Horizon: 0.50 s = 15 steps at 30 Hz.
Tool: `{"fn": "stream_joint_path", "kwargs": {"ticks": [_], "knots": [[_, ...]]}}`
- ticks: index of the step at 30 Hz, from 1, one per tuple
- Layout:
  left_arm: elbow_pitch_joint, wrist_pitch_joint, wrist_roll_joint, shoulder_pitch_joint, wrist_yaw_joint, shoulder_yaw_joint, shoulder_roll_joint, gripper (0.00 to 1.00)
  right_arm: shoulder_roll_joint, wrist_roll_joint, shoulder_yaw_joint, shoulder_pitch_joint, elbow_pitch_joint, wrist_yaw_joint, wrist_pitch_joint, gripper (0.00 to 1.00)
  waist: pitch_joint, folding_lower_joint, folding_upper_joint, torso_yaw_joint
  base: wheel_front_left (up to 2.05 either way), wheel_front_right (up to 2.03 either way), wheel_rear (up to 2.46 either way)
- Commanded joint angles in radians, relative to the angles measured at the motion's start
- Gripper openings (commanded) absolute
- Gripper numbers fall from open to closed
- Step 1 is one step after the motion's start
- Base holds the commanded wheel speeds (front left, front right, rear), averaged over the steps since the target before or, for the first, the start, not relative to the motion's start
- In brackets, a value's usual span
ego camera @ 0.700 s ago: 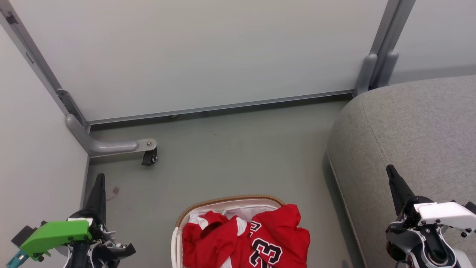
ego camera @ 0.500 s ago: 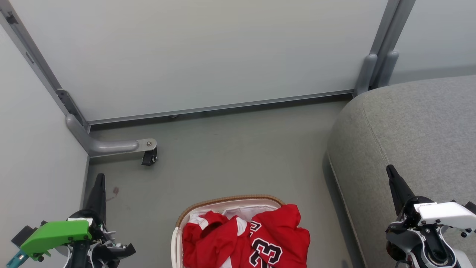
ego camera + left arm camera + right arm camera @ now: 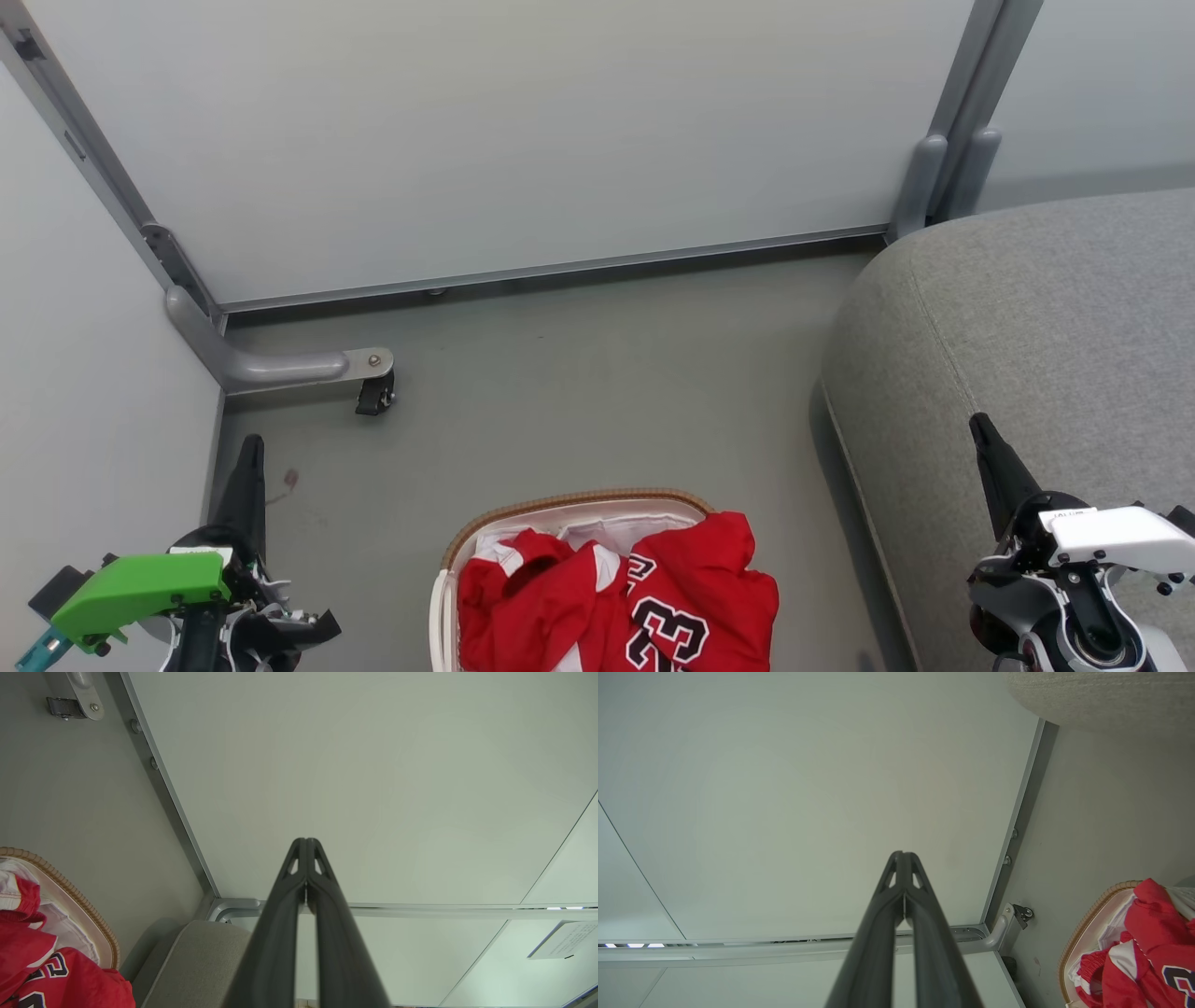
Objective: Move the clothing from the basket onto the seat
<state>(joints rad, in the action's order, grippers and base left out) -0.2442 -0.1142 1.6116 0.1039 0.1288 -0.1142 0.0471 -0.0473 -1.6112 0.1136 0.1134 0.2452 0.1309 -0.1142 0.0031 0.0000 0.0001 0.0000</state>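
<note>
You'll find the red clothing [image 3: 616, 597], its "23" jersey on top, heaped in the basket [image 3: 569, 499] at 6 o'clock of the head view, spilling over the rim toward 3 o'clock. The grey seat [image 3: 1046, 327] lies at 3 o'clock. Your left gripper [image 3: 250, 443] at 8 o'clock and right gripper [image 3: 978, 425] at 4 o'clock each have their jaws pressed together, well apart from the clothing.

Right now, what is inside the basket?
Red clothing fills the basket, a jersey with "23" lying on top and over its right rim. A white liner shows at the far end. The basket's bottom, and anything under the clothing, is covered.
</note>
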Motion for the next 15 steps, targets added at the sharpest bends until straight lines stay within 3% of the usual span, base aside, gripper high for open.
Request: {"fn": "stream_joint_path", "kwargs": {"ticks": [1, 4, 5, 15], "knots": [[0.001, -0.003, 0.003, 0.010, 0.005, -0.002, 0.006, 0.00, -0.006, -0.004, 0.002, -0.011, -0.003, 0.000, -0.003, 0.00, 0.000, 0.0000, -0.0001, 0.000, 0.00, 0.00, 0.00], [0.001, -0.003, 0.003, 0.010, 0.005, -0.002, 0.006, 0.00, -0.006, -0.004, 0.002, -0.011, -0.003, 0.000, -0.003, 0.00, 0.000, 0.0000, -0.0001, 0.000, 0.00, 0.00, 0.00], [0.000, 0.000, 0.000, 0.000, 0.000, 0.000, 0.000, 1.00, 0.000, 0.000, 0.000, 0.000, 0.000, 0.000, 0.000, 1.00, 0.000, 0.0000, -0.0001, 0.000, 0.00, 0.00, 0.00], [-0.037, 0.035, -0.052, -0.006, -0.001, 0.020, 0.004, 1.00, -0.012, 0.055, -0.026, -0.002, 0.018, 0.000, 0.034, 1.00, 0.002, 0.0000, -0.0001, 0.000, 0.00, 0.00, 0.00]]}}
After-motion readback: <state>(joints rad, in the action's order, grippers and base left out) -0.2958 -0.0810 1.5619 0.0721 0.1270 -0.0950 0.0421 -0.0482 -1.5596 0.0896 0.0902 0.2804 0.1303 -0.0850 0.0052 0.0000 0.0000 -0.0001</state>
